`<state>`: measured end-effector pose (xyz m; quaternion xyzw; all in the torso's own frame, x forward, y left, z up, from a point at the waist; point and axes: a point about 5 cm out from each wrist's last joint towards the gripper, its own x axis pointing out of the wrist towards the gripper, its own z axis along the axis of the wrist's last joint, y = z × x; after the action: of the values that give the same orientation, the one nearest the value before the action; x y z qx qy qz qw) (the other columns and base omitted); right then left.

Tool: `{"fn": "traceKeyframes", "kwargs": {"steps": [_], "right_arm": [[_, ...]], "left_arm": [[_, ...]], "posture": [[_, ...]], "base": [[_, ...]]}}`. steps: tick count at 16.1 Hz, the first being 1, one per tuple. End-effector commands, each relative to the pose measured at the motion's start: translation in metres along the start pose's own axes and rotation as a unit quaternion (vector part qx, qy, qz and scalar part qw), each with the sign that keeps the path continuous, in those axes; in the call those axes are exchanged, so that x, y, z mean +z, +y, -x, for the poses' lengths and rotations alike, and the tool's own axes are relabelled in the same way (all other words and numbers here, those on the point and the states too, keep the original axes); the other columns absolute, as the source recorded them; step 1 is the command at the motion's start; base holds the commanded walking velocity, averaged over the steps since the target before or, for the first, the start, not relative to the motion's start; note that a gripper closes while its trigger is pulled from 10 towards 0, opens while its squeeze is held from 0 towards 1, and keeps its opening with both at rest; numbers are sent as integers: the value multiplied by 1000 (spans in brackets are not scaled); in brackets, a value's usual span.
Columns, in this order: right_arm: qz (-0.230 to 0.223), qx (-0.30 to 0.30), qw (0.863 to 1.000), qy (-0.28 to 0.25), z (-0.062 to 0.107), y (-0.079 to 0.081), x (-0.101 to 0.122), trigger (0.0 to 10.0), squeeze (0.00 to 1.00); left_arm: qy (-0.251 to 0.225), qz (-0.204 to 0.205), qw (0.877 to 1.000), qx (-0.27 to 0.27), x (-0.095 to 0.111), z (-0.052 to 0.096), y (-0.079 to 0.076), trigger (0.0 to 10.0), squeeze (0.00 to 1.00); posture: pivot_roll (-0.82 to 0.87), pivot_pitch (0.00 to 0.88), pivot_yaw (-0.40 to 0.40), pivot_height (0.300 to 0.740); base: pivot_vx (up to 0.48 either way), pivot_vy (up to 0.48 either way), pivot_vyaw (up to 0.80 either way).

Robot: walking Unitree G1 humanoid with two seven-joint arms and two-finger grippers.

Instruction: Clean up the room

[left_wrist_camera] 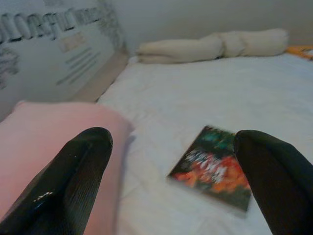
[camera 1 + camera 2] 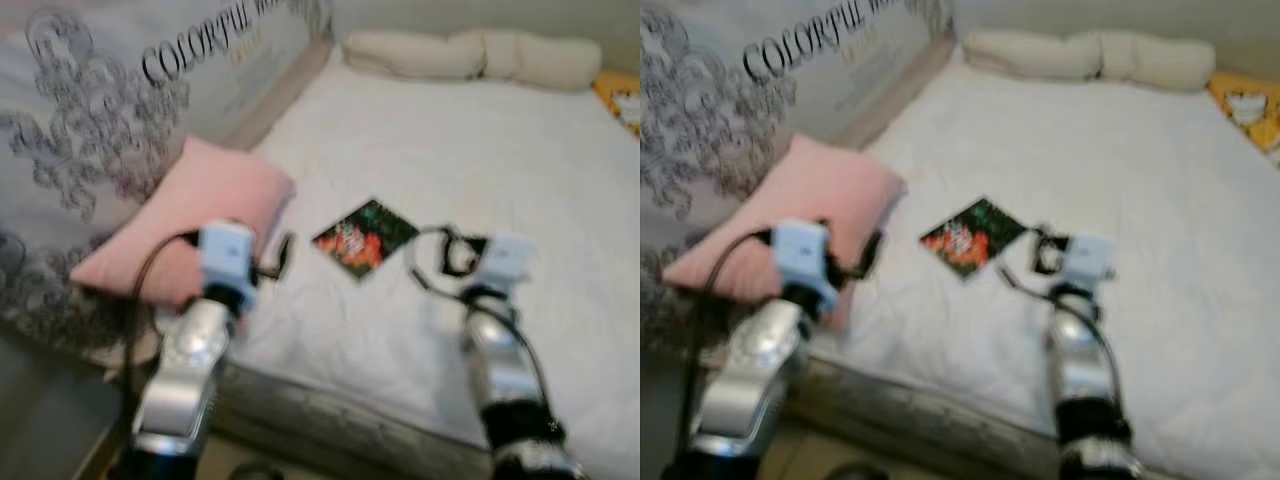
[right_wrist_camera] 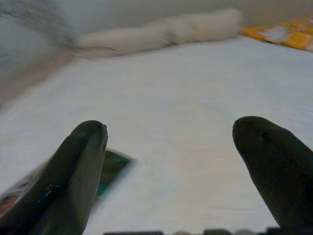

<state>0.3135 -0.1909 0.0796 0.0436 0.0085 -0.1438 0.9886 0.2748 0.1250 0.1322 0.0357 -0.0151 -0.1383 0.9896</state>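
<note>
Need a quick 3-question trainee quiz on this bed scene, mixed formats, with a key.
1. True or false: the dark booklet lies on the pink pillow.
2. The left gripper has its fingers: A) open B) shut on the booklet C) shut on the pillow.
3. Fill in: the rolled cream bolster lies at the far end of the white ____.

Key: 1. False, it lies on the sheet beside the pillow. 2. A. 3. bed. The right gripper is open too.
</note>
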Motion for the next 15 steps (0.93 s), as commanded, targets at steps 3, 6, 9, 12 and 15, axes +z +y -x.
{"fn": "traceKeyframes", "kwargs": {"steps": [3, 6, 9, 12, 15], "right_arm": [[-12, -16, 999, 36, -20, 0, 0, 10000, 0], [-40, 17, 996, 72, -39, 7, 7, 10000, 0], [-83, 35, 990, 109, -49, 14, 11, 10000, 0], [-113, 74, 982, 133, -51, 34, 13, 10000, 0], [-104, 89, 981, 136, -49, 42, 11, 10000, 0]], "left_arm": [[-4, -4, 1000, 19, 3, 3, 13, 10000, 0], [4, 3, 999, 38, 2, 5, 18, 10000, 0], [5, -3, 999, 39, 4, 13, 17, 10000, 0], [30, -26, 998, 52, 5, 43, 28, 10000, 0], [44, -43, 996, 70, 4, 54, 36, 10000, 0]], "posture": [[149, 10, 10, 740], [173, 11, 12, 740], [211, 31, 17, 740], [309, 113, 31, 740], [330, 123, 30, 740]], "base": [[271, -393, 0], [406, -130, 0], [0, 0, 0], [0, 0, 0], [0, 0, 0]]}}
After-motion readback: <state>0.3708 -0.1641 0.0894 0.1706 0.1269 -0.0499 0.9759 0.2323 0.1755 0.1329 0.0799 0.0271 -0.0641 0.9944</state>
